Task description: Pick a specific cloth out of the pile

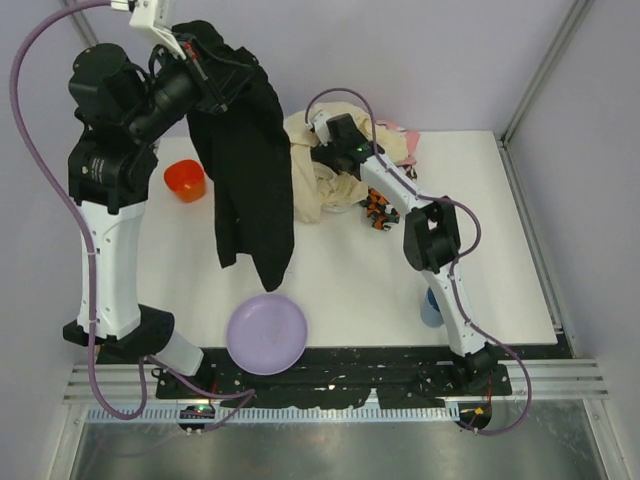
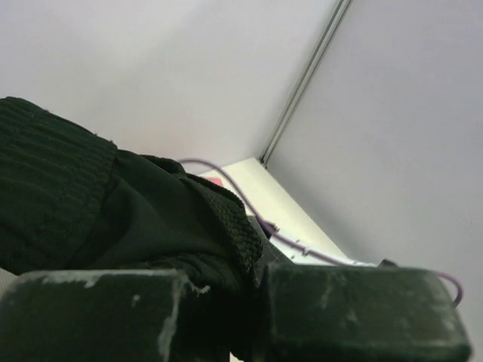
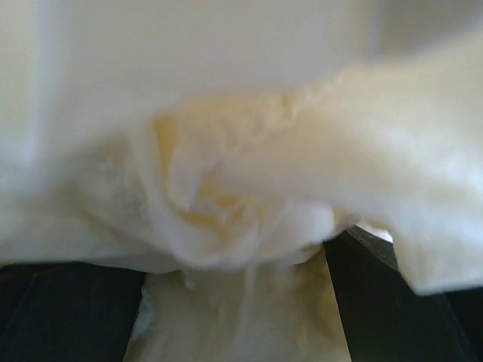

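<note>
My left gripper is raised high at the back left and shut on the black cloth, which hangs long below it, its lower end above the table near the purple plate. In the left wrist view the black cloth is bunched between my closed fingers. The pile lies at the back centre, with the cream cloth on top. My right gripper is pressed down into it. In the right wrist view the fingers stand wide apart with cream cloth filling the gap.
A purple plate sits at the near edge, an orange cup at the left, and a blue object by the right arm. Orange-black print and pink cloth stick out of the pile.
</note>
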`<state>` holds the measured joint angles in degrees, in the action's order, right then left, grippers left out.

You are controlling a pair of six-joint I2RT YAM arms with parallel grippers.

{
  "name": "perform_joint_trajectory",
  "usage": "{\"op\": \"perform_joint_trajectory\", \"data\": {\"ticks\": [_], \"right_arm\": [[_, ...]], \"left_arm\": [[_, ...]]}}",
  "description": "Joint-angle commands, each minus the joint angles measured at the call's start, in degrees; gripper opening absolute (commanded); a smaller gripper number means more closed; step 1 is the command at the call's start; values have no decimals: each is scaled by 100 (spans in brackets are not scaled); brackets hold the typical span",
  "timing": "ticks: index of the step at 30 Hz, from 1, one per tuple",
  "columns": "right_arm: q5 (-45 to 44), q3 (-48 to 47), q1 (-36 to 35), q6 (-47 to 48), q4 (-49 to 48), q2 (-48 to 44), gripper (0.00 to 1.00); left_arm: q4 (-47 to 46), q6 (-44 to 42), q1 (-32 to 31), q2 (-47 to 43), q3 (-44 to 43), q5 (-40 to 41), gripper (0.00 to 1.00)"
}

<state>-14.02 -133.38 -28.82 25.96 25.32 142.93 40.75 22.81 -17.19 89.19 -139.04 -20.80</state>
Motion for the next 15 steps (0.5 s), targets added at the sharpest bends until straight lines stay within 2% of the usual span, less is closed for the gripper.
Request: {"op": "perform_joint_trajectory", "data": {"ticks": [1, 8, 11, 15], "right_arm": [[13, 392, -54, -90, 675, -1519, 95], [549, 1067, -54, -635, 1352, -3235, 96], [567, 1577, -62, -828, 1361, -4173, 95], [-178, 2937, -54, -1653, 1012, -5590, 96]], "left_arm": [[240, -119, -4, -225, 359, -257, 0], [477, -48, -328, -806, 931, -592, 0], [609, -153, -802, -1026, 1063, -531, 0], [653, -250, -1716, -1246, 1361, -338, 0]]}}
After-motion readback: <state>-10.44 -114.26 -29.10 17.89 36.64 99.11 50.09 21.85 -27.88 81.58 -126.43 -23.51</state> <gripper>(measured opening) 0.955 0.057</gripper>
